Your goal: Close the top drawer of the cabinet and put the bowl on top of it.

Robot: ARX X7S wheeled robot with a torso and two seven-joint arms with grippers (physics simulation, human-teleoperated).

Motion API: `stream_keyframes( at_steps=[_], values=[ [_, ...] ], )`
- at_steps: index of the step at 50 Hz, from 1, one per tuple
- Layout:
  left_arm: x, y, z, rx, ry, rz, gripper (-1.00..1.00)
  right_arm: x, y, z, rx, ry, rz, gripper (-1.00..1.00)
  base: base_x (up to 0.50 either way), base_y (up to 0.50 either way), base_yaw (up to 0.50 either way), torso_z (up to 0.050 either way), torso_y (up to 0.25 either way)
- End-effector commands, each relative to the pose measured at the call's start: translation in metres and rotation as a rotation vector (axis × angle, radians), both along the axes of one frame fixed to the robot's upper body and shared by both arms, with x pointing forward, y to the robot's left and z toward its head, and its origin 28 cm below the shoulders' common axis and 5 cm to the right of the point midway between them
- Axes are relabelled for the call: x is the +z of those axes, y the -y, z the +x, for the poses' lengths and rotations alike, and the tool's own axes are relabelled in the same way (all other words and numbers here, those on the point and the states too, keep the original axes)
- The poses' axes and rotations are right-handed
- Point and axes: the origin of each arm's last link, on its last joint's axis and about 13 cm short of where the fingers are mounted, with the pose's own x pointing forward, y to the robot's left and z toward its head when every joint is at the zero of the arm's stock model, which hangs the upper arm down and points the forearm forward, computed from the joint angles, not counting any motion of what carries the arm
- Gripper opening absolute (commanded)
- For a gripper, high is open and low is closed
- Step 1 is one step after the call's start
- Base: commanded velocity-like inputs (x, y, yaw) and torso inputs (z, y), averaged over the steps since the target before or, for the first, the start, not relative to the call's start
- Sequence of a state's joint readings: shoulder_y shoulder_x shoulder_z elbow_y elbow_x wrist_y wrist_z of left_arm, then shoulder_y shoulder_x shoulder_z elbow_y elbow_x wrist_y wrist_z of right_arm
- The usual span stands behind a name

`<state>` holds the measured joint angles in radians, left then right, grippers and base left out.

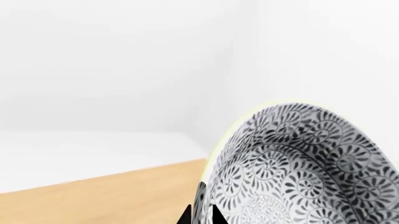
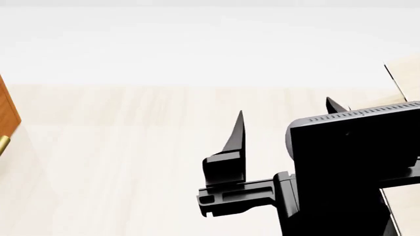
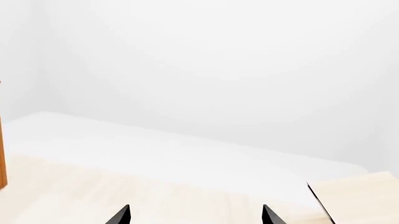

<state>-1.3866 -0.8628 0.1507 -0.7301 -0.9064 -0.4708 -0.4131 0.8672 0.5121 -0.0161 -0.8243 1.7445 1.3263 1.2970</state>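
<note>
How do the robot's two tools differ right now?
The left tool has its tips close together, while the right tool has its tips spread wide. The left tool seems to pinch the rim of the patterned bowl, which is tilted on edge. The right tool holds nothing. Both have black, pointed tips.

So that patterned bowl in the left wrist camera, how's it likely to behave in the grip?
The bowl looks like glazed ceramic, so probably rigid but slick and chippable. It sits tilted with the left gripper's dark fingers at its rim; an edge grip like that may let it pivot. Its deep, round shape suggests it could rock if set down unevenly.
</note>
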Motion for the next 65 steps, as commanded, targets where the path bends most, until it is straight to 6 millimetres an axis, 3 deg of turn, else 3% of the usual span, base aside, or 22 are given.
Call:
stream_keyframes(
  at_steps=[1, 20, 32, 65],
  values=[
    [-0.010, -0.003, -0.002, 0.007, 0.008, -0.014, -1.00, 0.001, -0.002, 0.002, 0.001, -0.002, -0.003, 1.00, 0.00, 0.00, 0.00, 0.000, 0.000],
    [-0.033, -0.013, -0.002, 0.057, -0.044, -0.066, -1.00, -0.001, -0.003, 0.002, 0.001, -0.009, -0.002, 1.00, 0.00, 0.00, 0.00, 0.000, 0.001],
    [-0.038, -0.015, -0.002, 0.067, -0.055, -0.071, -1.00, -0.001, -0.004, 0.002, 0.008, -0.010, -0.006, 1.00, 0.00, 0.00, 0.00, 0.001, 0.001],
    [-0.061, -0.007, 0.012, 0.028, -0.103, -0.090, -1.00, -0.001, -0.004, 0.003, 0.004, -0.016, -0.005, 1.00, 0.00, 0.00, 0.00, 0.000, 0.000]
  ],
)
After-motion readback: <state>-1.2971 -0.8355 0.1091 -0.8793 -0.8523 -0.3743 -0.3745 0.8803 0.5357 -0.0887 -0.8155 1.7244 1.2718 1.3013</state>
